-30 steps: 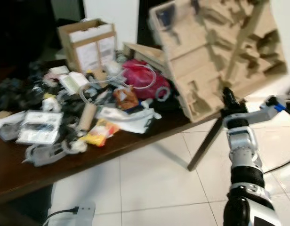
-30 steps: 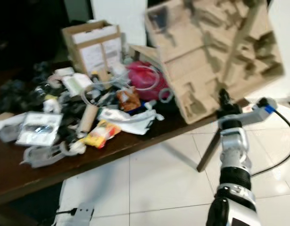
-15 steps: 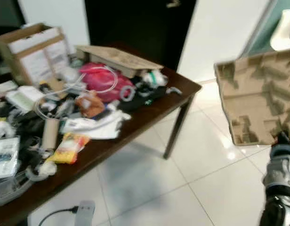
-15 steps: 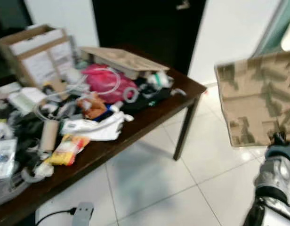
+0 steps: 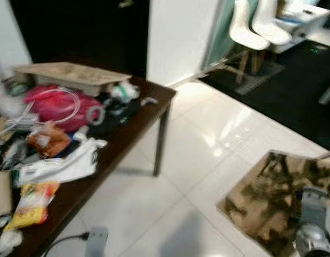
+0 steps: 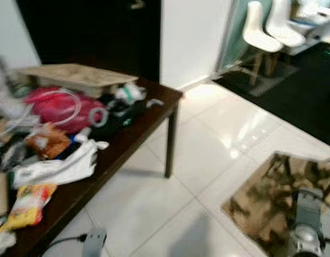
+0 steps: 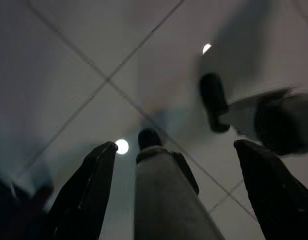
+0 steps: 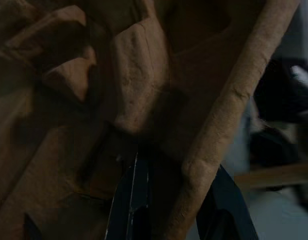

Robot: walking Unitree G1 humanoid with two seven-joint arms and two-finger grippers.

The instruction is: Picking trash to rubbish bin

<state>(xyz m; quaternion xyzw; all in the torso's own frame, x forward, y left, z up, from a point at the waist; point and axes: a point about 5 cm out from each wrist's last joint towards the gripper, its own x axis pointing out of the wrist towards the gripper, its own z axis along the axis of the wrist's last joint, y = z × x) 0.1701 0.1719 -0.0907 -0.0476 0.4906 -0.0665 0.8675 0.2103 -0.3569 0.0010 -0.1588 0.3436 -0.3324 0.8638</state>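
A brown moulded-pulp tray [image 5: 261, 206] hangs low over the white floor tiles at my right front. My right gripper [image 8: 169, 165] is shut on its rim, with the black fingers [image 8: 131, 195] pressed against the pulp wall. The silver right wrist [image 5: 314, 214] sits just before the tray. Off to the left stands the dark table [image 5: 151, 104], heaped with trash: a second pulp tray [image 5: 68, 75], a red bag [image 5: 52, 101], white wrappers [image 5: 63, 166] and a yellow packet [image 5: 31, 201]. My left gripper [image 7: 175, 144] hangs open over the floor, holding nothing.
White chairs [image 5: 253, 27] stand at the back right beside a dark mat [image 5: 293, 91]. A dark doorway [image 5: 84, 32] lies behind the table. My grey left wrist camera with its cable [image 5: 95, 238] hangs over the floor by the table. Open tiled floor spreads between table and tray.
The camera has swung to the right, so the table has slid to the left. The pulp tray, held high before, now hangs low near the floor, still in the right gripper.
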